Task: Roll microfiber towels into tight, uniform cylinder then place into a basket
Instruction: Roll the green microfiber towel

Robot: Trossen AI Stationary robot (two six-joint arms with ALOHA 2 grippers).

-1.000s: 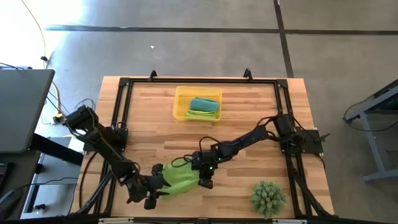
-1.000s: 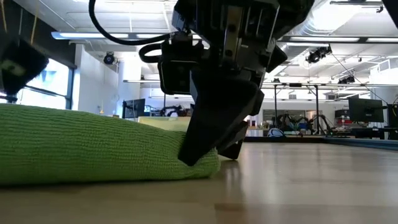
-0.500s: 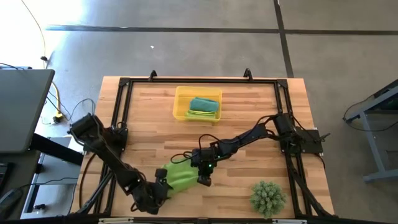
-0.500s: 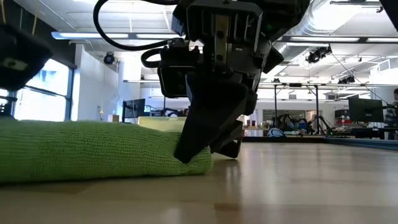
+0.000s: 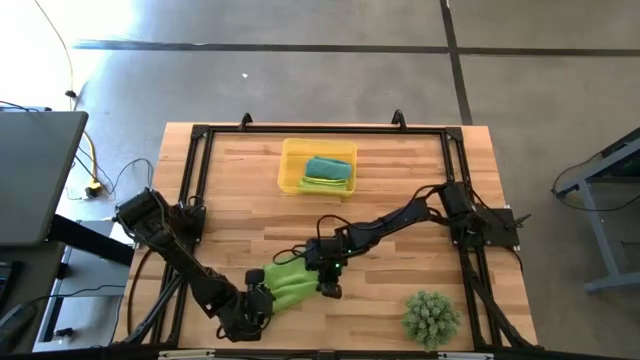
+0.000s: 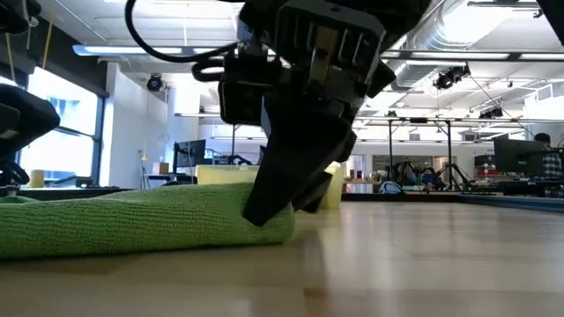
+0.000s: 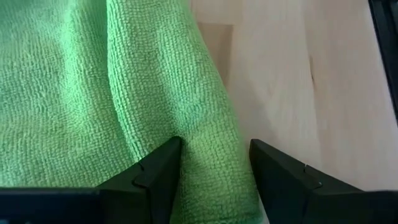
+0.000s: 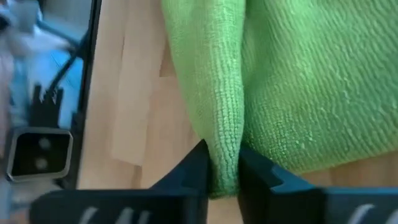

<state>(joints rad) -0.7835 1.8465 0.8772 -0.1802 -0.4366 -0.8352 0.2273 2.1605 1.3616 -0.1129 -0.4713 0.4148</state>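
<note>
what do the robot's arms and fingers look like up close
Both arms are matte black, built of jointed segments with black cables looped alongside. The left arm and right arm match. Each ends in two dark, wedge-shaped fingers with flat, angular faces.

Robotics lab, open hall with exposed ceiling ducts [image 6: 458,35], strip lights, distant monitors [image 6: 514,155], workbenches

Bare table [image 5: 400,170] between basket [image 5: 290,165] and plant [image 5: 431,317].
</note>
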